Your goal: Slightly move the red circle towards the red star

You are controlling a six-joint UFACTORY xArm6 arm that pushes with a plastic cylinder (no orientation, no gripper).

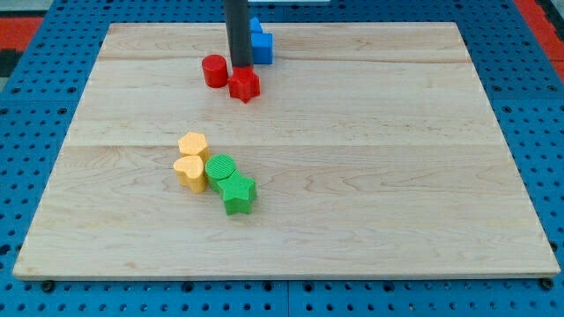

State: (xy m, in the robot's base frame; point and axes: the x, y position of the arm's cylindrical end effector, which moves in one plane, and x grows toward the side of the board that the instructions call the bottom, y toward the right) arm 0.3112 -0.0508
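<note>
The red circle stands near the view's top, left of centre, on the wooden board. The red star lies just to its right and slightly lower, a small gap apart. My rod comes down from the view's top; my tip ends just above the red star's upper edge, right of the red circle, and seems to touch the star.
A blue block sits behind the rod at the top, partly hidden. Two yellow blocks and a green circle with a green star cluster left of centre. Blue pegboard surrounds the board.
</note>
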